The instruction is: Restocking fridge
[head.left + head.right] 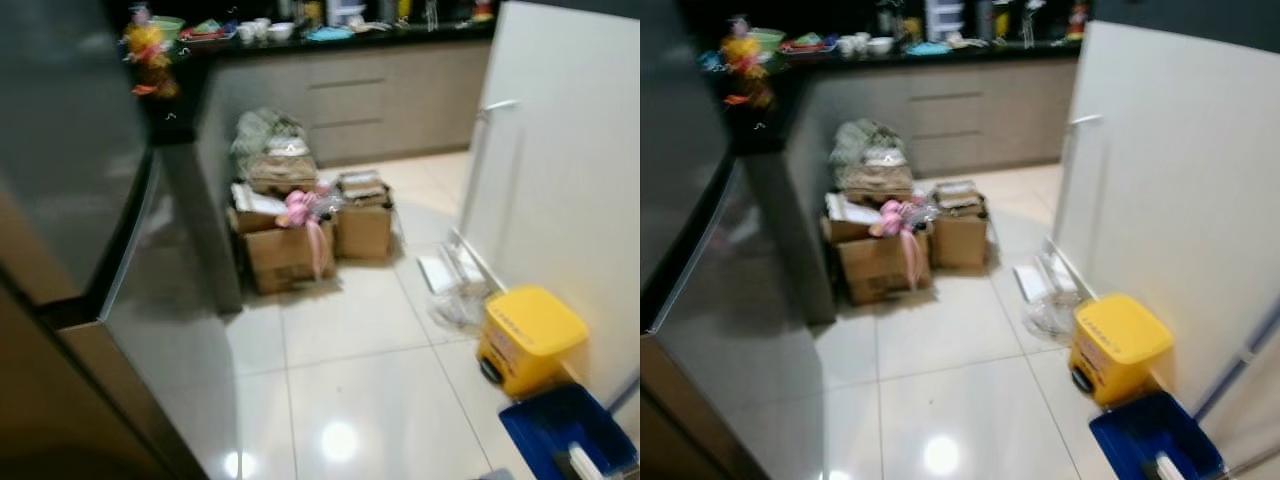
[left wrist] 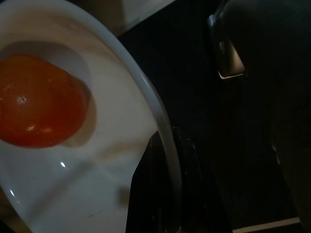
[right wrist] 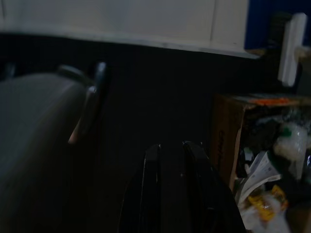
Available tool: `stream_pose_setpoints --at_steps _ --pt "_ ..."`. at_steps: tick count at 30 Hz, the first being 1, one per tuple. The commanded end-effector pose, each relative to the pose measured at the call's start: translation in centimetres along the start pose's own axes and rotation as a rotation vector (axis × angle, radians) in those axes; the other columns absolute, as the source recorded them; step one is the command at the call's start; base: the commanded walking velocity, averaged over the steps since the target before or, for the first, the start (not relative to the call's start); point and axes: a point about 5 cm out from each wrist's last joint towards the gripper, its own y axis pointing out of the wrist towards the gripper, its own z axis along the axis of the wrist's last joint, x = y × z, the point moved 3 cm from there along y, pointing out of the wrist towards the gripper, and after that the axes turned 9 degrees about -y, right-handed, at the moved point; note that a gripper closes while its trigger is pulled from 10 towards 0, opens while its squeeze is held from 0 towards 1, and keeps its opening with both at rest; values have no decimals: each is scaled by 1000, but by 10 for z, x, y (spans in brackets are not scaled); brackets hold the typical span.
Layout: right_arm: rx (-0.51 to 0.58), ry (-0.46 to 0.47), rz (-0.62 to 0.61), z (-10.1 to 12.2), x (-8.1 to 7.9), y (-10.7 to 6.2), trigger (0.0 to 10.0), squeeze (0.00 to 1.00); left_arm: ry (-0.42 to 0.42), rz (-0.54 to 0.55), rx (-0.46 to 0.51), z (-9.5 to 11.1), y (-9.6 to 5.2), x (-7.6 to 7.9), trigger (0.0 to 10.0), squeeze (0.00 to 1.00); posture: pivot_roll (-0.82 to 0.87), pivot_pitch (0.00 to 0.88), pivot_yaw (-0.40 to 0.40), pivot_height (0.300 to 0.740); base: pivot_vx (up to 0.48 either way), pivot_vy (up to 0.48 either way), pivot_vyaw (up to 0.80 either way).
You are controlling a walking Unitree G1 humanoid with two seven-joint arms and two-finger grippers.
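Glossy tiled floor (image 1: 350,400) carries cardboard boxes (image 1: 300,240), a yellow bin (image 1: 528,338) and, seemingly, a blue tub (image 1: 565,430)

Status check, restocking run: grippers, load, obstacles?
Left gripper clamped on white bowl rim, orange fruit inside. Right gripper shut, empty. Cardboard boxes, yellow bin on floor ahead.

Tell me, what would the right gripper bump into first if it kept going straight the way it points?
Hard to judge depth: ahead of the right gripper lies dark shadow, then a pale wall. Nothing nearer shows in its line.
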Motion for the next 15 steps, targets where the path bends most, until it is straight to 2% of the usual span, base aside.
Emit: stream_pose_setpoints --at_steps 1,15 --pt "-8 11 12 -3 -3 0 10000 0 -7 10 56 15 0 -3 10000 0 -61 0 22 740 0 0 800" --pt "0 20 26 -3 -5 0 10000 0 -15 -10 59 16 1 2 10000 0 -64 0 24 740 0 0 800"
